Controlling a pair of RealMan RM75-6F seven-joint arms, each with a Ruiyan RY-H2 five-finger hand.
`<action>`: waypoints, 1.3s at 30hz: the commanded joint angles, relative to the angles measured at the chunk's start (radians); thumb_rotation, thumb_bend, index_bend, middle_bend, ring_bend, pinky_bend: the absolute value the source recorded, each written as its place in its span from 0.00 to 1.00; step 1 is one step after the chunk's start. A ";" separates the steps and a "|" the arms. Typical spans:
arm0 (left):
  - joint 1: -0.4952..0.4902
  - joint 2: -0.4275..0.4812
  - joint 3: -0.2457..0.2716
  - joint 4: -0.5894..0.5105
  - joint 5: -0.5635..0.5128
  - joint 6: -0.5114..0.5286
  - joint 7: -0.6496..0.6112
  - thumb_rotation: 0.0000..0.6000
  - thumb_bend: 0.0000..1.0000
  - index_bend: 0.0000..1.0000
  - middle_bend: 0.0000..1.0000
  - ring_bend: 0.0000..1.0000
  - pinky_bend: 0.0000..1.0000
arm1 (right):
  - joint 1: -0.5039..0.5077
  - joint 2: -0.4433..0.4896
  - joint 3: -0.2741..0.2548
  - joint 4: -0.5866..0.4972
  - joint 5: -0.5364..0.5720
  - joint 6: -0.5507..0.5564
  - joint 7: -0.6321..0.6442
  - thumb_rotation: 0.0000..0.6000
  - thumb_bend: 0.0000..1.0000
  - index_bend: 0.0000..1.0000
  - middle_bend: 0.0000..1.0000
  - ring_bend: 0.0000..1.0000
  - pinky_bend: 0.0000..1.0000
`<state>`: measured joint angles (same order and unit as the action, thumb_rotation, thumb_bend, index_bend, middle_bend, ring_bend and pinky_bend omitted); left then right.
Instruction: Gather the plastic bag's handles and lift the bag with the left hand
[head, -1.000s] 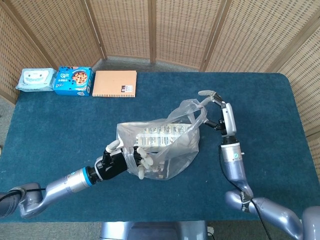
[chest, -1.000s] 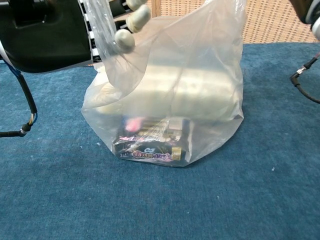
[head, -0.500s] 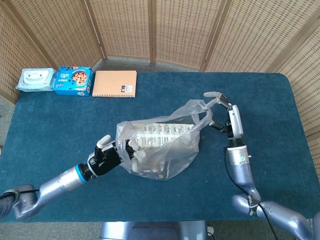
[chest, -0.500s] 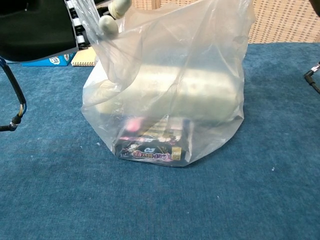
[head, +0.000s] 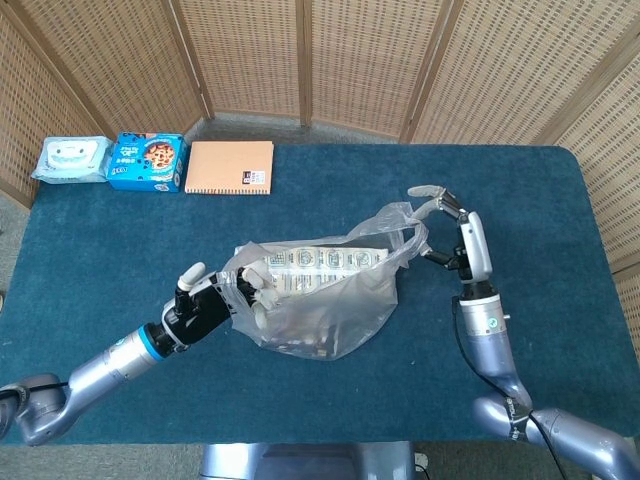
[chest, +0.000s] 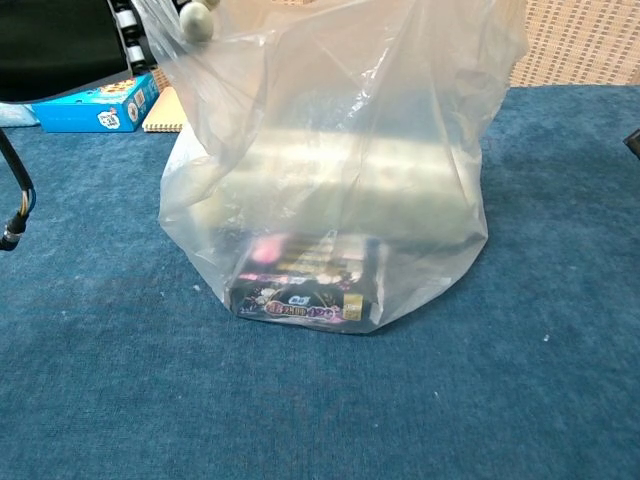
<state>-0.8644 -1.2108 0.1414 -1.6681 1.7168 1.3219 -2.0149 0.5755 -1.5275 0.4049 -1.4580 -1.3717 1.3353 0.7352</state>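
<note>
1. The left hand (head: 205, 303) has slid back leftward, fingers hooked in the plastic bag (head: 320, 290) at its near handle, stretching the mouth wider.
2. The right hand (head: 440, 225) has eased outward, pinching the far handle (drawn taut).
3. The bag still sits on the tabletop (head: 120, 240); handles apart, so gathering remains.

legible text "420" on the dark package in the bag
</note>
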 joint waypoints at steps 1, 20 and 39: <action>0.007 0.008 -0.010 -0.004 -0.013 -0.005 0.035 0.00 0.24 0.35 0.36 0.35 0.38 | -0.006 0.013 -0.001 -0.022 -0.002 0.004 -0.008 1.00 0.48 0.65 0.33 0.26 0.19; 0.043 0.047 -0.103 -0.036 -0.114 -0.063 0.202 0.00 0.24 0.35 0.36 0.35 0.36 | -0.029 0.109 0.008 -0.192 -0.009 0.003 -0.035 1.00 0.44 0.65 0.33 0.26 0.19; 0.031 0.022 -0.206 -0.076 -0.179 -0.162 0.377 0.00 0.24 0.35 0.36 0.35 0.32 | 0.003 0.167 0.027 -0.324 0.012 -0.055 -0.088 1.00 0.40 0.64 0.33 0.26 0.18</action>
<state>-0.8304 -1.1836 -0.0563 -1.7413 1.5420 1.1704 -1.6513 0.5744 -1.3640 0.4284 -1.7751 -1.3647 1.2844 0.6525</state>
